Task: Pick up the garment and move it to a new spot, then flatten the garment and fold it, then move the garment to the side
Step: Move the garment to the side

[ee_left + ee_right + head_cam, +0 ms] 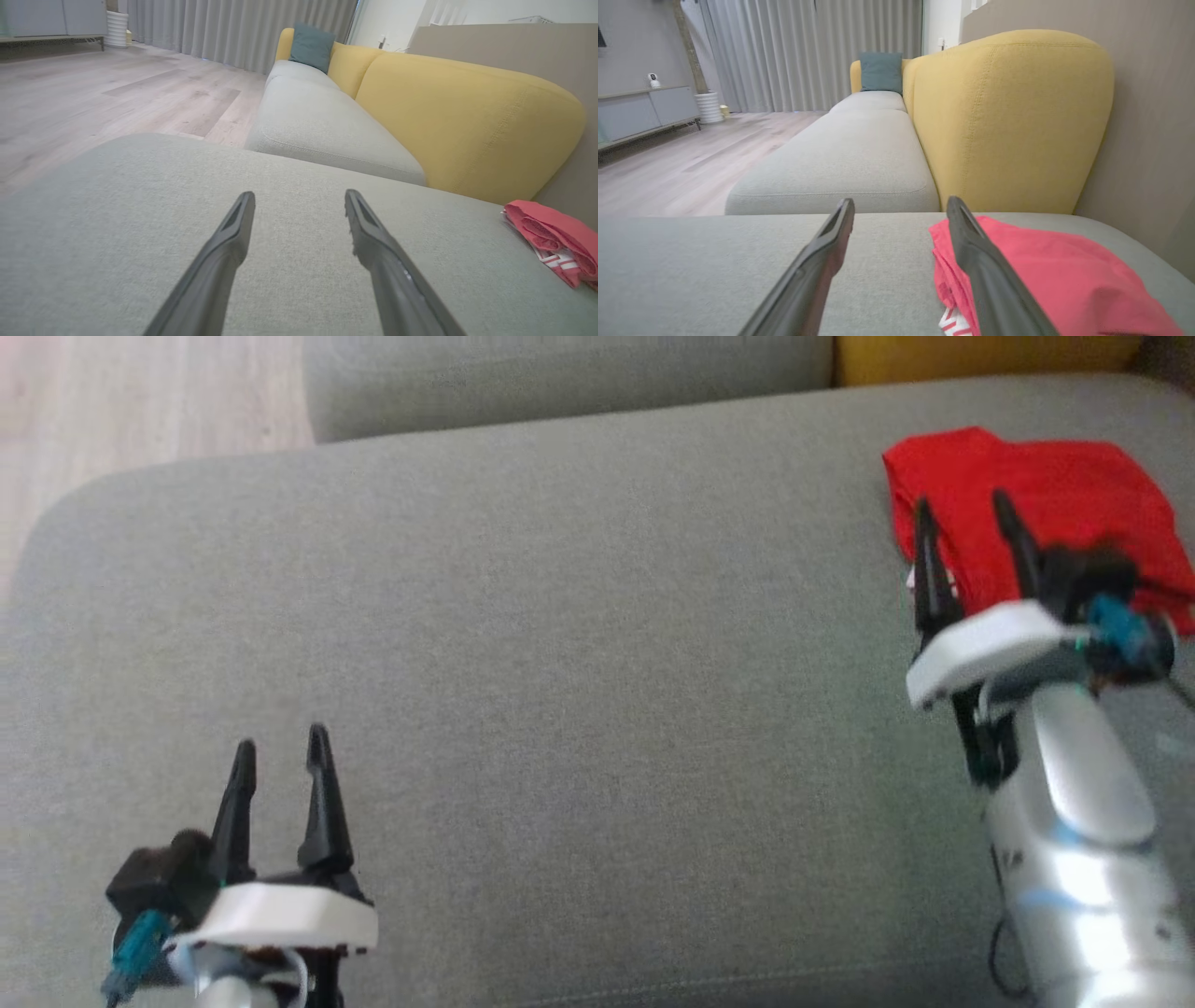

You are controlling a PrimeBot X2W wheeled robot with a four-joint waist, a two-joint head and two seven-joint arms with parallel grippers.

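Note:
The garment (1055, 499) is a red folded bundle with a white-striped edge, lying at the far right of the grey sofa cushion (579, 644). My right gripper (966, 509) hovers open at the bundle's near left edge, nothing between its fingers. In the right wrist view the right finger (976, 252) overlaps the garment (1055, 275) and the left finger lies over bare cushion. My left gripper (280, 751) stands open at the lower left, well apart from the garment. The left wrist view has that gripper (299, 198) over grey fabric, with the garment (556, 238) at its far right.
A yellow sofa back (1008, 116) rises just behind the garment, beside a beige wall (1153, 121). Another grey seat cushion (322, 126) extends beyond, with a teal pillow (310, 46) at its end. Wood floor (93, 102) lies past the cushion's left edge.

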